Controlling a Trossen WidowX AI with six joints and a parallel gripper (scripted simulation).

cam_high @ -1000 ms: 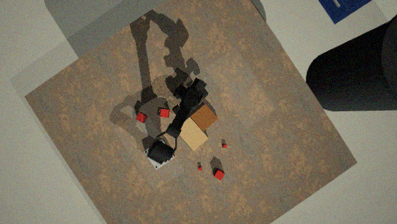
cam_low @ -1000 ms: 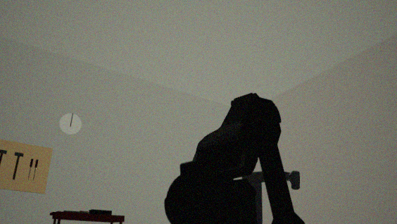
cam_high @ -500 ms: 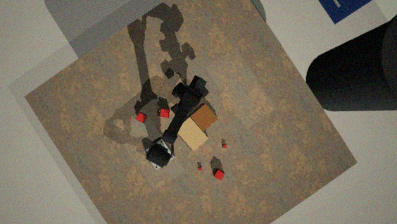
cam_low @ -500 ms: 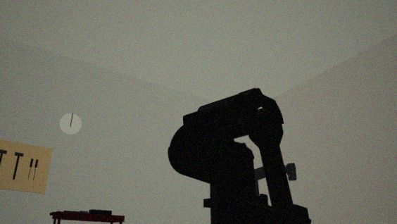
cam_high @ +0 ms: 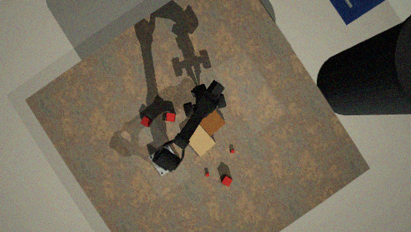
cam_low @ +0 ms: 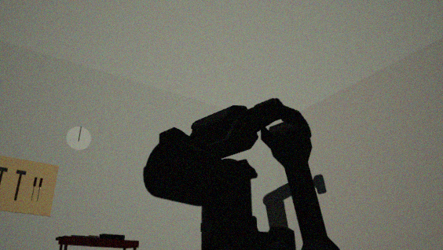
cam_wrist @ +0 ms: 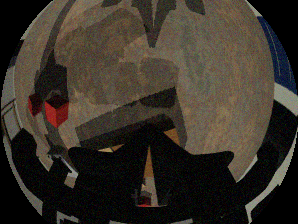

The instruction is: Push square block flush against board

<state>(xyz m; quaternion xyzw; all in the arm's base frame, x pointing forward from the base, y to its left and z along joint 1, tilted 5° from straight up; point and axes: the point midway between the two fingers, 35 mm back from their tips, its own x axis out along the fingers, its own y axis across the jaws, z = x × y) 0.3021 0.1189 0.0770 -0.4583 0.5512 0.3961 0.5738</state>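
Note:
In the overhead view a light tan board lies flat on the brown mat [cam_high: 277, 120]. A darker brown square block lies against its upper right side, and the two touch. Their ends look about even on the right. My arm hides the block's left part. Slivers of the block [cam_wrist: 112, 148] and the board [cam_wrist: 172, 135] show in the wrist view. My gripper [cam_wrist: 149, 127] [cam_high: 200, 109] is shut and empty, held off the block's upper side. The exterior view shows my arm [cam_low: 220, 157] only as a dark raised shape.
Two red cubes [cam_high: 146, 121] [cam_high: 170, 117] stand left of the arm and one [cam_high: 226, 180] below right, with two tiny red markers [cam_high: 232, 150] [cam_high: 207, 174] near it. The arm's base [cam_high: 165, 159] sits lower left of the block. A large dark cylinder [cam_high: 364, 73] stands off the mat at right.

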